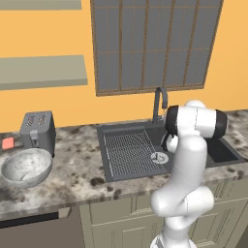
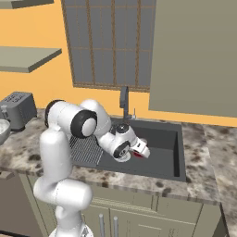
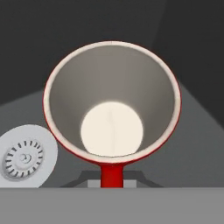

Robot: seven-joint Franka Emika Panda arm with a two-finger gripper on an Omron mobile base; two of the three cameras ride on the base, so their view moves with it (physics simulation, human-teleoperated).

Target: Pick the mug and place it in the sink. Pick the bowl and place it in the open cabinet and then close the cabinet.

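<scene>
red mug, pale inside, over the dark sink; marbled bowl beside the toaster.

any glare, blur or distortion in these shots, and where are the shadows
Hand view: mug looms wide-mouthed, its pale bottom bright, sink floor part shaded. Left base view: bowl glossy with soft highlights. Right base view: sharp, sink basin evenly dark. No blur anywhere.

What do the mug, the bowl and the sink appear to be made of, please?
Mug: probably glazed ceramic; smooth red outside, pale matte inside.
Bowl: likely polished stone or glazed ceramic; grey-white marbling, shiny highlights.
Sink: dark grey, matte, maybe composite or coated metal; its drain looks like light metal.
</scene>
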